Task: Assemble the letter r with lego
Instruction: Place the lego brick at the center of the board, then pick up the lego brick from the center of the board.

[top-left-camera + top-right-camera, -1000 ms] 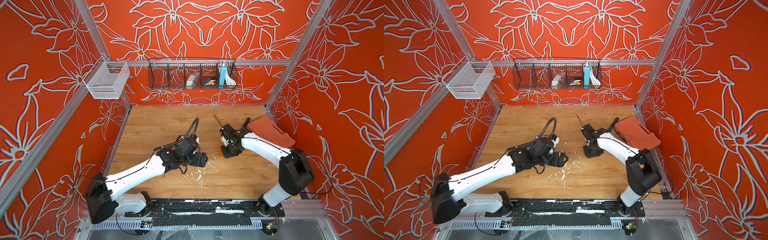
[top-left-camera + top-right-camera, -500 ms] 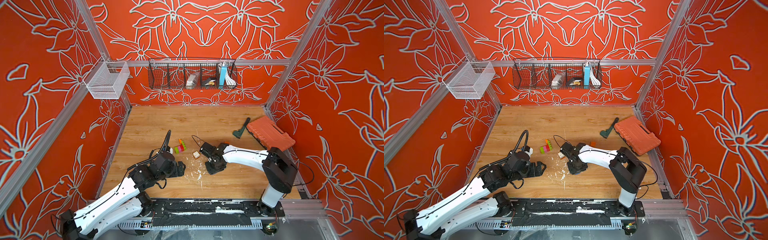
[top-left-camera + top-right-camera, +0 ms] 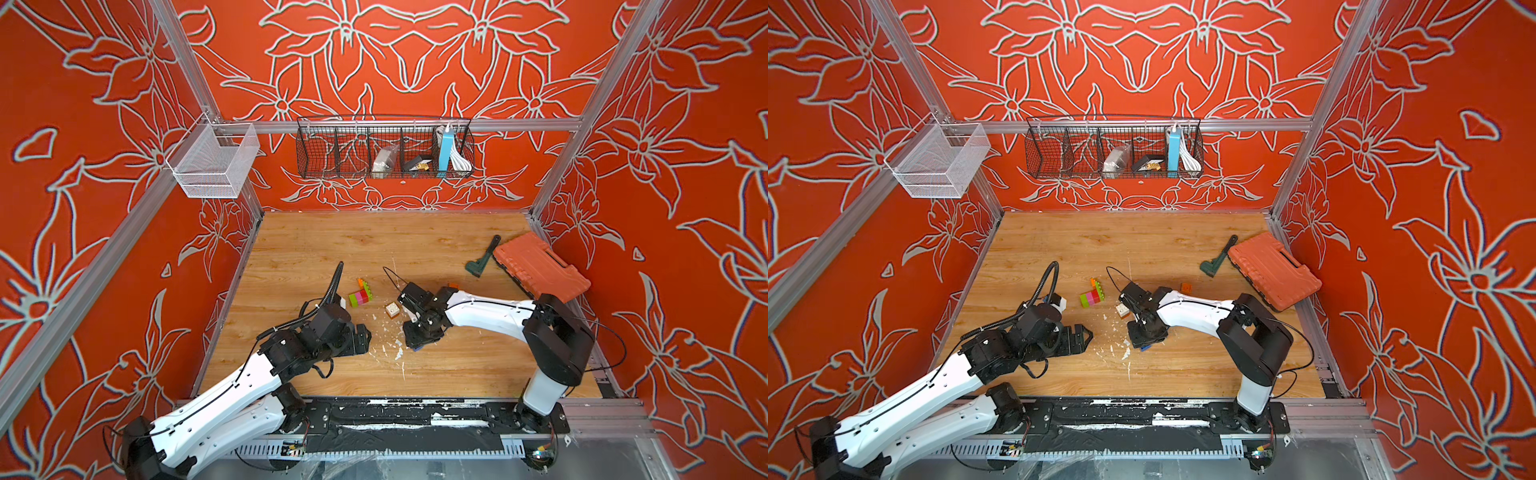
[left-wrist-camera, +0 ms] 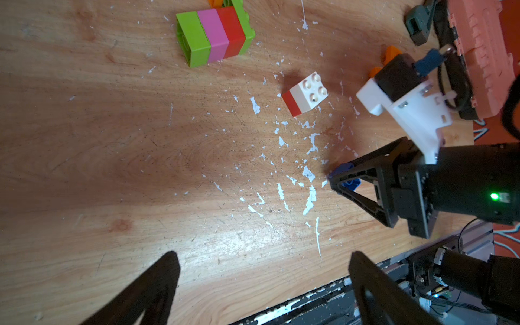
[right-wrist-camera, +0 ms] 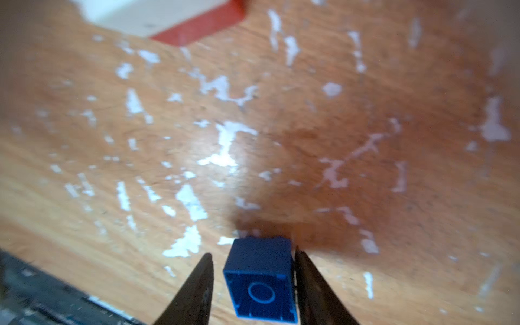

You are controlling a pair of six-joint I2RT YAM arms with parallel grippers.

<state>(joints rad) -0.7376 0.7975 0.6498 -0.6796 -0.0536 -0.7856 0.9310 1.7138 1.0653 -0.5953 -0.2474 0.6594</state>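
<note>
While the left gripper (image 4: 263,256) hangs low over the wooden table (image 3: 316,249) with its fingers spread wide and nothing between them, the right gripper (image 5: 253,254) points tip-down just across the white paint flecks (image 4: 309,197). Its jaws are narrowly parted around a blue brick (image 5: 260,281) held low at the tabletop. One finger touches the brick's side and a thin gap shows at the other. Just beyond stands a white brick on a red one (image 4: 305,94). Farther back lies a stack of lime, pink and red bricks (image 3: 360,297) on its side. An orange brick (image 3: 1186,287) sits behind the right arm. Toward the far right corner, a dark tool (image 3: 482,257) lies beside the orange case (image 3: 540,266).
</note>
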